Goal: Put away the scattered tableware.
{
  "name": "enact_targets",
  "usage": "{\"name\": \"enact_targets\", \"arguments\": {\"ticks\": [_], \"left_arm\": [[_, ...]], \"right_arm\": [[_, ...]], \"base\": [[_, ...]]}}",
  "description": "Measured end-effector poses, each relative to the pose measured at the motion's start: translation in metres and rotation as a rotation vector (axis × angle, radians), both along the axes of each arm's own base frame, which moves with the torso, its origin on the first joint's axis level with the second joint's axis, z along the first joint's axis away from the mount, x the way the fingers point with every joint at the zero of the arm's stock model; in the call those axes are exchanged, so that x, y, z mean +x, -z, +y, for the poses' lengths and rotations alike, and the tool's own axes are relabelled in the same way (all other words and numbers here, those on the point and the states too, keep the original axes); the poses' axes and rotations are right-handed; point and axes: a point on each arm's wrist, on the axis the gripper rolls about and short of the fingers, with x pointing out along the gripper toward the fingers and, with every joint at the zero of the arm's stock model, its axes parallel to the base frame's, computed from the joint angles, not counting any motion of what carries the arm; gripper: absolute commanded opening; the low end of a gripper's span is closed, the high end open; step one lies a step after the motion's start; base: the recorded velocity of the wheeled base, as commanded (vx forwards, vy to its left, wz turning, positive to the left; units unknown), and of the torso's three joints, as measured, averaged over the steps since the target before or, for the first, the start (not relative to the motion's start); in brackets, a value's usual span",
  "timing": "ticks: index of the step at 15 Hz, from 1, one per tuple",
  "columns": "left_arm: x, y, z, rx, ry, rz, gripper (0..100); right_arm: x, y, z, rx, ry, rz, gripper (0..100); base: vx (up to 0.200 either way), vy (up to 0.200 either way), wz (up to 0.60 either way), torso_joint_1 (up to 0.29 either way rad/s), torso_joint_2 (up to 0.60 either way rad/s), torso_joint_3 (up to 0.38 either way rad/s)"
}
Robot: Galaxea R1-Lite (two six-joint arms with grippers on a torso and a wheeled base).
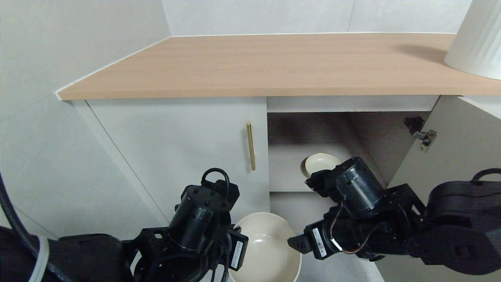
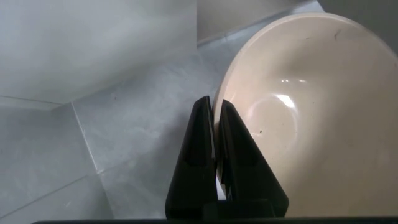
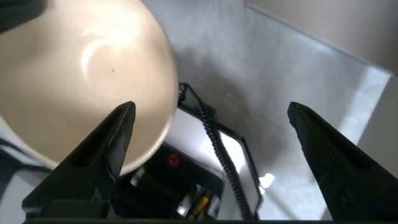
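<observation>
A large cream bowl [image 1: 266, 246] hangs low in front of the cabinet, held by its rim. My left gripper [image 2: 216, 118] is shut on that rim, one finger on each side of the bowl [image 2: 311, 118]. My right gripper [image 3: 208, 124] stands open to the right of the bowl [image 3: 87, 81], its fingers [image 3: 115, 140] wide apart and holding nothing. In the head view the right gripper [image 1: 299, 244] sits close beside the bowl's right edge. A small cream dish [image 1: 321, 163] rests on the shelf inside the open cabinet.
The right cabinet door [image 1: 458, 156] stands open with its hinge [image 1: 424, 138] showing. The left door [image 1: 180, 152] is shut, with a brass handle [image 1: 250, 145]. A wooden countertop [image 1: 274, 66] runs above, with a white ribbed vessel [image 1: 477, 39] at its right end.
</observation>
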Motion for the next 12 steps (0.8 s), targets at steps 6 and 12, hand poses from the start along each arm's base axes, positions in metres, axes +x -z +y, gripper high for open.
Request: {"name": "enact_targets", "arguments": {"ticks": [6, 12], "left_arm": [[-0.0069, -0.0061, -0.0003, -0.016, 0.02, -0.014, 0], [-0.0078, -0.0077, -0.0003, -0.02, 0.023, -0.018, 0]], "right_arm": [[0.0038, 0.0074, 0.0064, 0.005, 0.016, 0.025, 0], [0.0025, 0.0105, 0.0109, 0.006, 0.004, 0.033, 0]], "base": [[0.0, 0.0, 0.0, 0.0, 0.0, 0.0], [0.0, 0.0, 0.0, 0.0, 0.0, 0.0]]}}
